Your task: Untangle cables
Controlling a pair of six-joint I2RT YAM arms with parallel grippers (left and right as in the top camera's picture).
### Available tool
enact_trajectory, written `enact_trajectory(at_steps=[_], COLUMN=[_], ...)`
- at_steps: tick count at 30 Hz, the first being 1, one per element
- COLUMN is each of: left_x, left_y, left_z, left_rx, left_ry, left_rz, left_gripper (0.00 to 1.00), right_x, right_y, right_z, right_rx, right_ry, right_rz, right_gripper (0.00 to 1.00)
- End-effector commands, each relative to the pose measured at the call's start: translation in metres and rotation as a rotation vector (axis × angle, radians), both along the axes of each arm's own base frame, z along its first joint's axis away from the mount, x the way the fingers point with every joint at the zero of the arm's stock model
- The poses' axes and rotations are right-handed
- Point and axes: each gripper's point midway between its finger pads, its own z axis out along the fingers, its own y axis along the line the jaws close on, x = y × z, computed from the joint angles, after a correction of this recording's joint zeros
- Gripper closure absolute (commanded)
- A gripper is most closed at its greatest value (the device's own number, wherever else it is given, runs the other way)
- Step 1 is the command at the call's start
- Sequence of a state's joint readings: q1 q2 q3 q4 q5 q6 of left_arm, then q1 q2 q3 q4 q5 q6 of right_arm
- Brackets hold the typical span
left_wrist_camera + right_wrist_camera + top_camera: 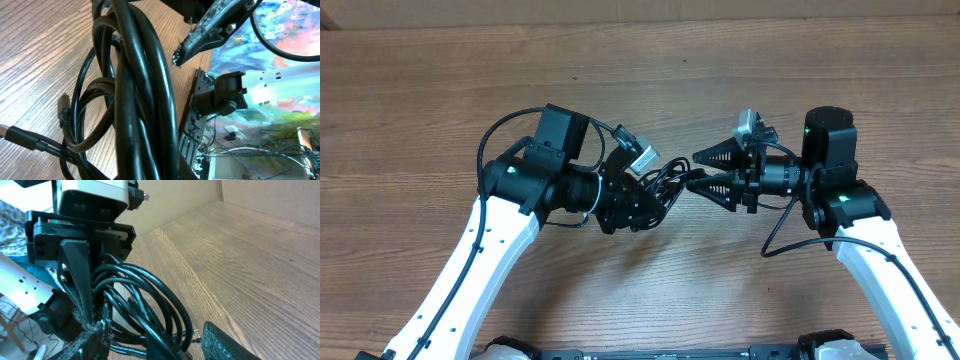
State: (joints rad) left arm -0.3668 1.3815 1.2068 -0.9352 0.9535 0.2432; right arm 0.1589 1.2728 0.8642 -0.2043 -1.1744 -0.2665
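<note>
Two arms of mine reach in from the near edge of the table (620,80) and bend toward each other at its middle. My left pincer (655,200) points right, closed tight on the bunch of cables (670,178), and the black loops spill out past its tip. My right pincer (705,171) lies level and points left, straight at that bunch, spread wide with nothing in its grip. Its lower fingertip sits at the edge of the loops, though I cannot tell whether it touches them. The upper one stands apart from them.

Seen from my right wrist, the loops hang from the left pincer and bulge into the gap between my right fingers (225,342). Seen from my left wrist, the strands cross close to the lens, and a plug (12,134) shows at the lower left, over the wood.
</note>
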Motion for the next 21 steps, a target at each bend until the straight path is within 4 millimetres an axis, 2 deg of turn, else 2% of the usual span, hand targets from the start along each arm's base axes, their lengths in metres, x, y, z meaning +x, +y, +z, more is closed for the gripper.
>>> enact_trajectory(at_steps=[1, 3, 5, 7, 9, 16, 21], left_x=[-0.0035, -0.0032, -0.0031, -0.0030, -0.0030, -0.0008, -0.0002], left_y=[-0.0050, -0.0051, -0.0052, -0.0051, -0.0051, -0.0035, -0.0032], left_z=[0.0140, 0.0142, 0.0142, 0.0142, 0.0141, 0.0109, 0.0101], left_rx=[-0.060, -0.061, -0.061, -0.061, -0.060, -0.040, -0.035], left_ry=[-0.012, -0.014, -0.015, -0.016, -0.015, -0.022, -0.024], left_rz=[-0.034, -0.034, -0.034, -0.034, -0.033, -0.022, -0.020], left_gripper=[0.96, 0.96, 0.96, 0.96, 0.96, 0.96, 0.96], right_x=[-0.0004, -0.0009, -0.0011, -0.0013, -0.0012, -0.0012, -0.0017], right_y=[0.0017, 0.0017, 0.0016, 0.0016, 0.0016, 0.0016, 0.0015], right_z=[0.0077, 0.0070, 0.0065, 0.0064, 0.0064, 0.0064, 0.0055], right_rx=[0.007, 0.003, 0.002, 0.002, 0.002, 0.002, 0.002], right_ry=[-0.027, -0.039, -0.038, -0.037, -0.037, -0.037, -0.018], right_rz=[0.014, 0.018, 0.018, 0.018, 0.018, 0.018, 0.015], right_gripper=[0.44, 0.47, 0.57, 0.72, 0.80, 0.96, 0.96])
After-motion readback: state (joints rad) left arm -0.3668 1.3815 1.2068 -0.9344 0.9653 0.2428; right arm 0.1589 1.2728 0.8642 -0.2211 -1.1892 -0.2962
